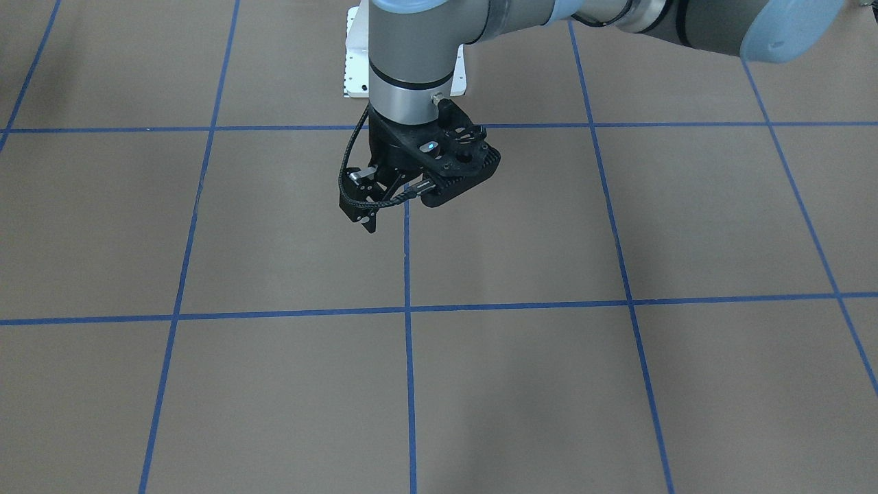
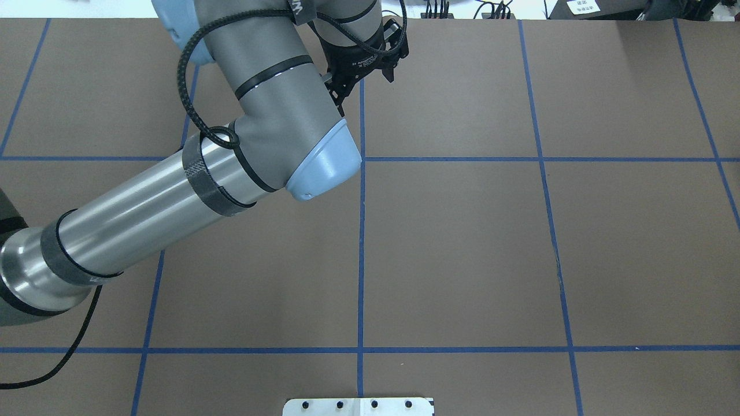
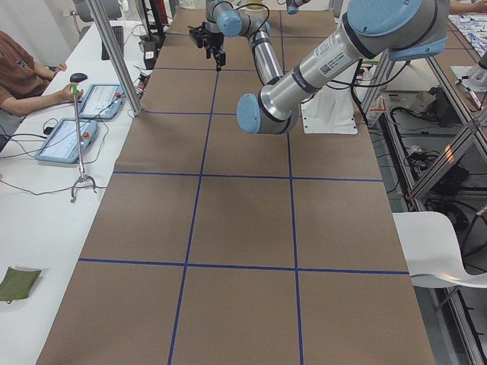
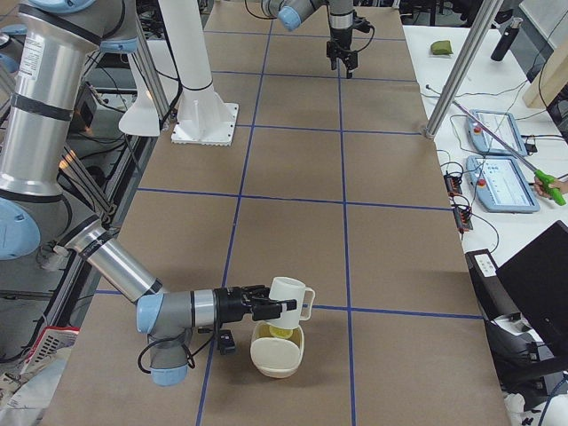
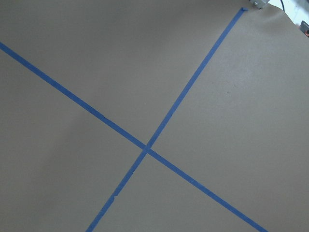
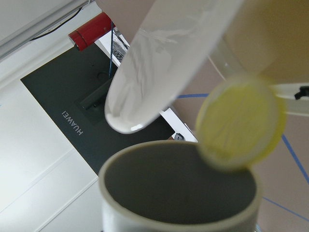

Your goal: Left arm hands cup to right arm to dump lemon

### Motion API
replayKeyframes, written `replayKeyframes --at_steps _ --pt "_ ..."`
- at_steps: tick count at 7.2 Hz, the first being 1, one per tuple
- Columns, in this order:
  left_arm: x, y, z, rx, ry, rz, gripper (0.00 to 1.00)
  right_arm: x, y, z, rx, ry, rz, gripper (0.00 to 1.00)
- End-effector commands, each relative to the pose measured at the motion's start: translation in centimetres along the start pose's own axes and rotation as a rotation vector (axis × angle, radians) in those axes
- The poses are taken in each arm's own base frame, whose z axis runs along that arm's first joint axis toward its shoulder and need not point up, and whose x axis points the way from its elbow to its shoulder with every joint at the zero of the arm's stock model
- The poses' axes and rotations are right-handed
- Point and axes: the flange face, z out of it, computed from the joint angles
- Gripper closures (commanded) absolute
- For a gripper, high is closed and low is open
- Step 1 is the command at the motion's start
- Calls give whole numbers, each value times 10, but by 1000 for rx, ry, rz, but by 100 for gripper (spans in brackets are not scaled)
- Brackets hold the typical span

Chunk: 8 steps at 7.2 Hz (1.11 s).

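Front-facing view: the left gripper [image 1: 387,206] hangs over a blue tape line on the brown table [image 1: 549,384], fingers pointing down and holding nothing. No writing can be read here.
Overhead view: the left arm reaches in from the left to the far edge of the table. Its fingers seem parted, though the wrist hides part of them. White print on the gripper body is too small to read.
Left side view: a label with black print on the left arm [image 3: 331,55] is unreadable.
Right side view: the cup [image 4: 288,295] sits off the table at the tip of the right gripper [image 4: 266,306], handle away from the arm. I cannot tell how its fingers stand. The lemon [image 4: 282,332] is just under the cup, at the mouth of a cream bowl [image 4: 275,357].
Left wrist view: only crossing tape lines [image 5: 146,150].
Right wrist view: the cup's dark grey inside fills the bottom, and the round yellow lemon is just past its rim. "HUAWEI" reads on a dark device [image 6: 72,123].
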Motion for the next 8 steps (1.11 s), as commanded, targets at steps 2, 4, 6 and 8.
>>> replayKeyframes --at_steps 2,4,6,8 --pt "2 1 -2 1 4 2 0 -3 25 1 -56 -7 22 58" --pt "3 1 -3 1 5 3 0 -9 65 40 -73 29 -53 58" --pt "0 -4 3 3 -8 56 0 -7 118 109 -42 93 -338 58" --pt "-1 -22 1 20 -12 90 0 14 165 205 -87 158 -641 58"
